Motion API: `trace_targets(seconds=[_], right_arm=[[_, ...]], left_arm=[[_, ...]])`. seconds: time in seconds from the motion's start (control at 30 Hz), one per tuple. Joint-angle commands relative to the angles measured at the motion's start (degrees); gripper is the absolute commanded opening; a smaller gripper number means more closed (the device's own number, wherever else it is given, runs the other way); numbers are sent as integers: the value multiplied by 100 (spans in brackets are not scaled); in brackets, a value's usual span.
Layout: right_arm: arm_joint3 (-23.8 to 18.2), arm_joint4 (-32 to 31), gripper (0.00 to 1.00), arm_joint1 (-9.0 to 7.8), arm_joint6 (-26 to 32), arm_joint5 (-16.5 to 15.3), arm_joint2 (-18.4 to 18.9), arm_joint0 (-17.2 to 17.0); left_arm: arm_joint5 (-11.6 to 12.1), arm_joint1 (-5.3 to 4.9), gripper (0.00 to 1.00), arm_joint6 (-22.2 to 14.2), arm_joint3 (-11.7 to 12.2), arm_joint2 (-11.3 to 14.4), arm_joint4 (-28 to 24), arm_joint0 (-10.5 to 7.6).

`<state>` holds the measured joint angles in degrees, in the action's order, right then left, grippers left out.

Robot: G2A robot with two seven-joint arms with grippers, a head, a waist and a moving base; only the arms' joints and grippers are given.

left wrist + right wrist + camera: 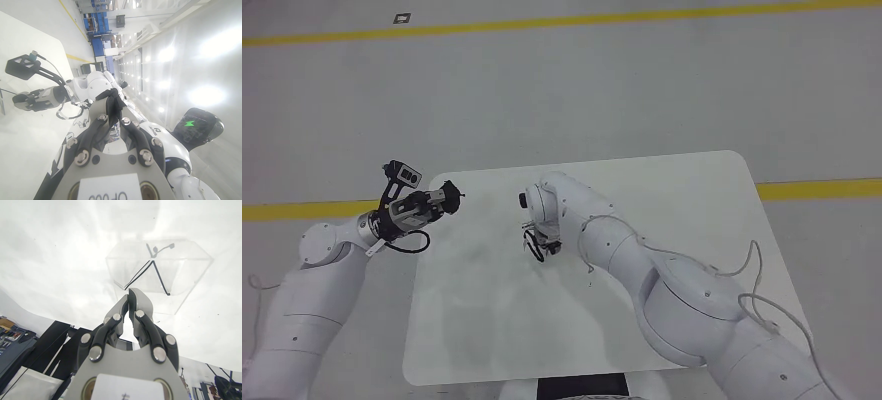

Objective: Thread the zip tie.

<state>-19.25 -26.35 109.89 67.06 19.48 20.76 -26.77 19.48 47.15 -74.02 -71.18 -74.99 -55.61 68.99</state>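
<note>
So, threading hasn't really happened yet, as far as I can tell. The thin black plastic zip tie is at the clear plastic box on the white table, directly ahead of the right gripper. It shows as loose angled strands through the clear walls, with no closed loop I can make out. I can't say whether it lies inside the box or pokes through a face.

The right gripper's fingers are pressed together, with the tips just beside the near end of one strand. Whether it's pinching that strand or not, no idea.

The left gripper has the box well off to its side and below it. Its fingers are together too, with something black bunched at the tips that I can't identify.

My guess is that feeding the tail through the head is all left to do.
</note>
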Motion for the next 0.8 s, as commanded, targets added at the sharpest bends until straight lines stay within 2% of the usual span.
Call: trace_targets(seconds=[0.0, 0.23, 0.3, 0.53, 0.6, 0.77], right_arm=[[84, -17, 2, 43, 21, 0, 16, 11], [295, -91, 2, 173, 84, 0, 82, 97], [301, -71, 7, 204, -60, 0, 128, 94], [610, -127, 12, 334, -553, 0, 228, 51], [701, -164, 18, 380, -603, 0, 240, 41], [828, -232, 15, 438, -684, 0, 282, 4]], left_arm=[[0, 0, 0, 0, 0, 0, 0, 0], [0, 0, 0, 0, 0, 0, 0, 0], [0, 0, 0, 0, 0, 0, 0, 0], [0, 0, 0, 0, 0, 0, 0, 0], [0, 0, 0, 0, 0, 0, 0, 0], [0, 0, 0, 0, 0, 0, 0, 0]])
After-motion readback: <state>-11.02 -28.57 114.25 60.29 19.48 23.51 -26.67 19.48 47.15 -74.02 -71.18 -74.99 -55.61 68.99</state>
